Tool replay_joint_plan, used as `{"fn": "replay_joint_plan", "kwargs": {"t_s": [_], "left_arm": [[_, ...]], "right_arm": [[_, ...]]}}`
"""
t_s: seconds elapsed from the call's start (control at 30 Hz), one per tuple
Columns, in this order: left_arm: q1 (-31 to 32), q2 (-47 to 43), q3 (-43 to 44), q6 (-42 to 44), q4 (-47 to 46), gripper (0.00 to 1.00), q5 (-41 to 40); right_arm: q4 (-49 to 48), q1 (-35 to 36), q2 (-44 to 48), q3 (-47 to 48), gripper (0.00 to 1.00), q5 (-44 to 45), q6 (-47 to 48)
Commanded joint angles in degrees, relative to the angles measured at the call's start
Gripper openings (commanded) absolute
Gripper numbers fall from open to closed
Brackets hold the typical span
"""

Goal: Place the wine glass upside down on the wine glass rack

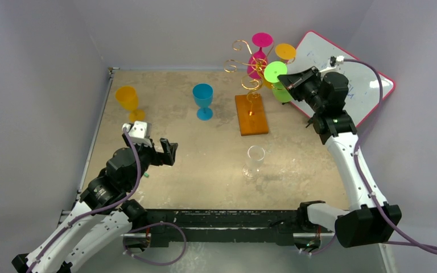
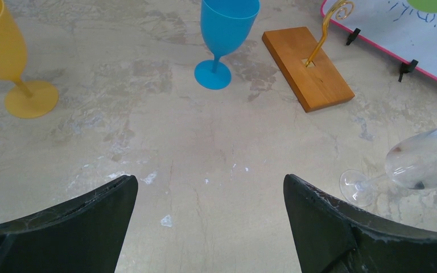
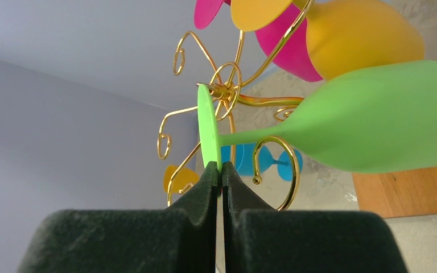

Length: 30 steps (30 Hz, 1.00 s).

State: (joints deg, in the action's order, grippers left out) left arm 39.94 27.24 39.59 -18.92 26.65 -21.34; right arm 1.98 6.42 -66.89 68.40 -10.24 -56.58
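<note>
The right gripper (image 3: 221, 166) is pinched tight on the edge of the round foot of the lime-green plastic wine glass (image 3: 375, 116). The glass is held foot-up and bowl-down at the tall gold wire rack on its orange-brown wooden base (image 1: 251, 114), with the stem by one of the curled arms. The left gripper (image 2: 210, 183) hovers well above the mottled beige table (image 2: 148, 131), its jaws spread wide and holding nothing. A clear wine glass (image 1: 255, 161) sits well apart, near the table's middle.

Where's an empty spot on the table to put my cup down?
Biggest bare patch: between the yellow glass, blue glass and clear glass. Another lies right of the rack, toward the whiteboard. Crowded: the rack's top, where the pink glass, orange glass and green glass cluster.
</note>
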Motion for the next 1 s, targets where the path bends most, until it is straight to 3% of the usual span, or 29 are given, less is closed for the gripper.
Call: {"fn": "replay_joint_plan", "kwargs": {"t_s": [0.0,0.97], "left_arm": [[0.00,-0.41,-0.13,-0.14,-2.39,1.00,-0.98],[0.04,0.05,-0.46,0.05,-2.46,1.00,-0.37]], "right_arm": [[-2.98,-0.09,0.37,0.50,0.00,-2.90,-0.20],[1.60,-0.17,6.45,-3.19,0.00,1.00,-0.14]]}}
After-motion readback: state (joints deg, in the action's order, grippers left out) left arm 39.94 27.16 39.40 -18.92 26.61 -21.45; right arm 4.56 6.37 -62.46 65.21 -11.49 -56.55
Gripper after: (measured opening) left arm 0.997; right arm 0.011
